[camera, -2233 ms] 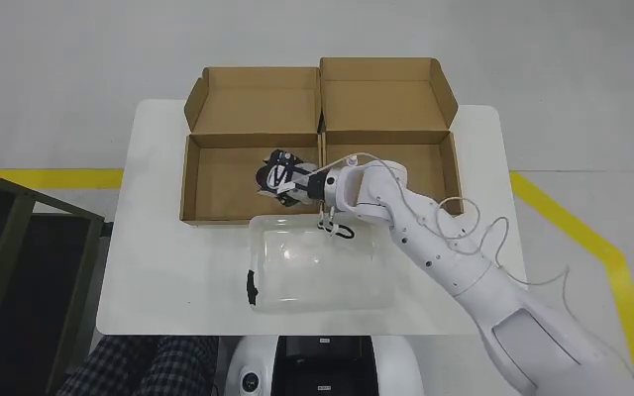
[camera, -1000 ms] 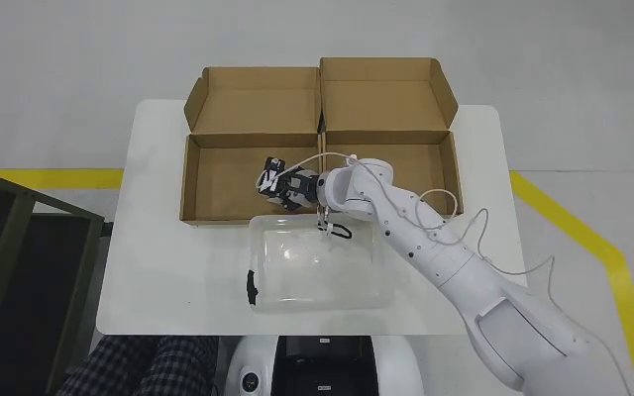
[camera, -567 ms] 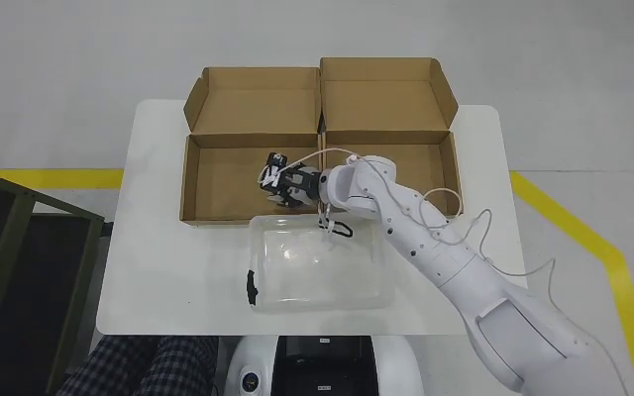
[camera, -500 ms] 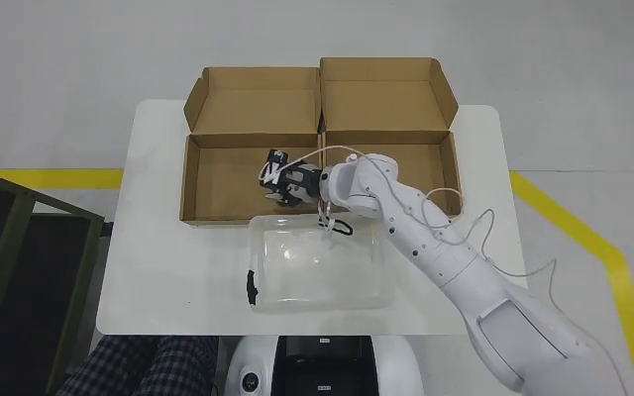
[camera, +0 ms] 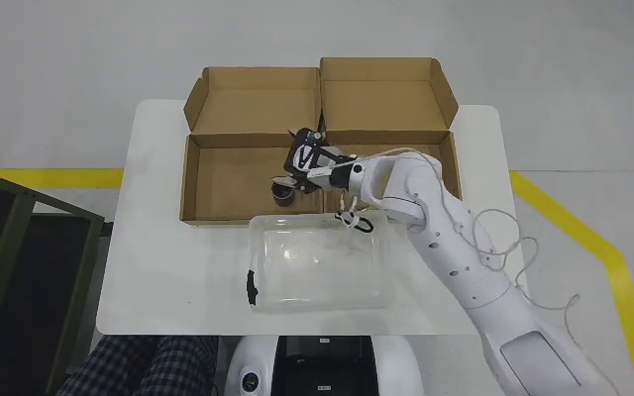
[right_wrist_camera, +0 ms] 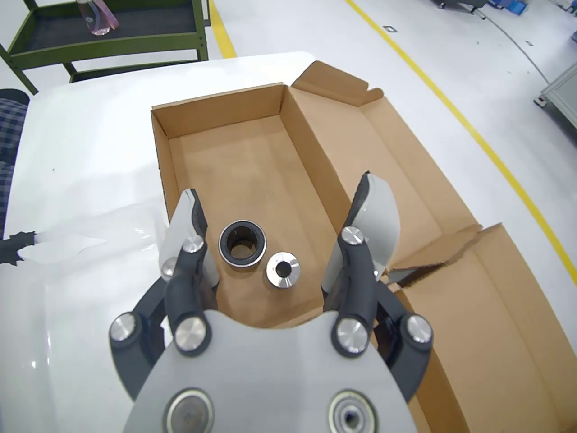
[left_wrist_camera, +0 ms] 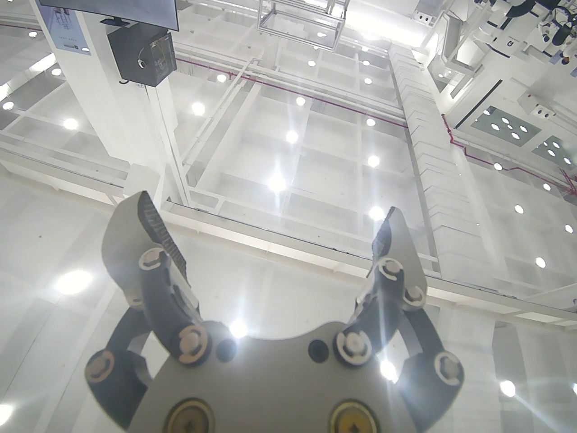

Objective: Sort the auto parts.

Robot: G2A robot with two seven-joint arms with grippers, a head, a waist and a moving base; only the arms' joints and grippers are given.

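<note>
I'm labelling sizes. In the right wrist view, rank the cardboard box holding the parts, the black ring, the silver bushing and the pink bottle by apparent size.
1. cardboard box
2. pink bottle, though it is far off, so its place against the ring is unsure
3. black ring
4. silver bushing, slightly smaller

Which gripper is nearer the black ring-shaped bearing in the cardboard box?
Right. The right gripper hangs open well above the black ring-shaped bearing in the brown cardboard box; the left gripper points up at the ceiling, turned away from it.
</note>
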